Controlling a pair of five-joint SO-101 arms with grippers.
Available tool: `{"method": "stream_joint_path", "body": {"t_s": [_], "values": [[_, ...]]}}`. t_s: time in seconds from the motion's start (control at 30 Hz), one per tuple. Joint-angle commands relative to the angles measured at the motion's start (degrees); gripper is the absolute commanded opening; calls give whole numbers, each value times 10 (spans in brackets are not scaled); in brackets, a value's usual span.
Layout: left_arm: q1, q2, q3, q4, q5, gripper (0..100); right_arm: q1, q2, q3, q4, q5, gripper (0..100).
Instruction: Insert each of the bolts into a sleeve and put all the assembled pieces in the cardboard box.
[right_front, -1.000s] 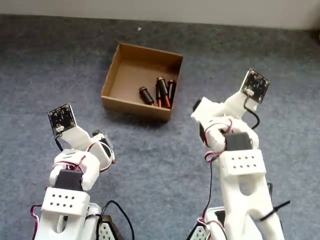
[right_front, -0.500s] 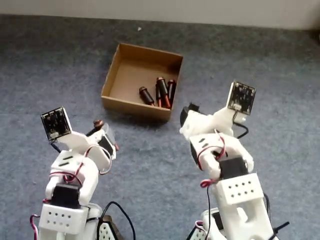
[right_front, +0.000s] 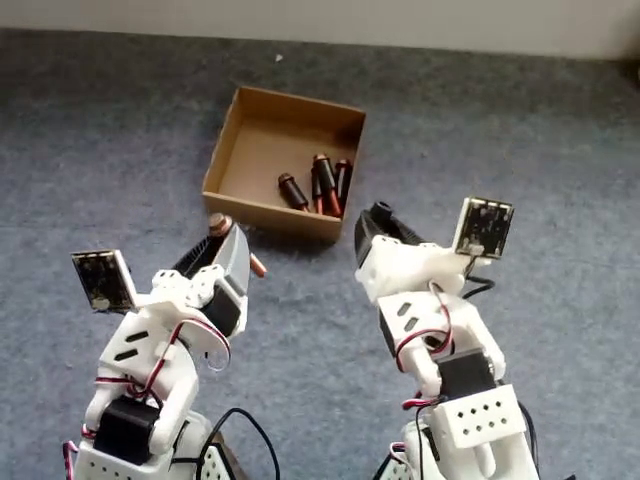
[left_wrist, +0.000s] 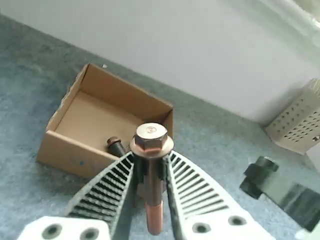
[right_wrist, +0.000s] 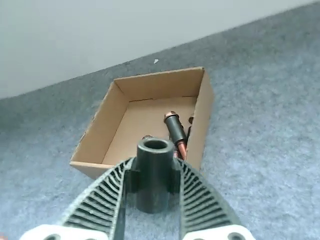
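The open brown cardboard box (right_front: 270, 215) sits toward the far middle of the grey felt-covered bench (right_front: 100, 130). Bare surface surrounds it on the left, right and far sides. Inside, the dark assembled pieces (right_front: 320, 185) lie bunched in the near right corner, so the left and far parts of the box floor are free. Just near of the box's near wall, the left gripper (right_front: 226, 242) is clamped on a copper-coloured hex-head bolt (right_front: 217, 222). The bolt's head lies at the wall's edge and its tip slants near and right. To its right, the right gripper (right_front: 380, 226) grips a black cylindrical sleeve (right_front: 378, 212), with a strip of bare bench between the two. The left wrist view adds the bolt's flanged hexagonal head (left_wrist: 151, 140) between ribbed fingers (left_wrist: 107, 187) and a white perforated container (left_wrist: 300, 125) against the pale wall (left_wrist: 175, 45). The right wrist view shows the sleeve's hollow end (right_wrist: 155, 146) facing up toward the camera.
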Motion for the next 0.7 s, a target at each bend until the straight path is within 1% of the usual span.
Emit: {"method": "stream_joint_path", "body": {"t_s": [0.0,0.17,0.33,0.53,0.67], "values": [[11,-14,-9,-63,-5,6,-31,-33,20,-46,42,5],[11,-14,-9,-92,-5,6,-58,-94,84,-93,92,5],[11,-15,-7,-91,-3,6,-92,-173,148,-124,148,5],[11,-16,-13,-92,-4,6,-131,-279,230,-149,231,5],[11,-16,-43,-91,-4,6,-152,-346,274,-152,275,5]]}}
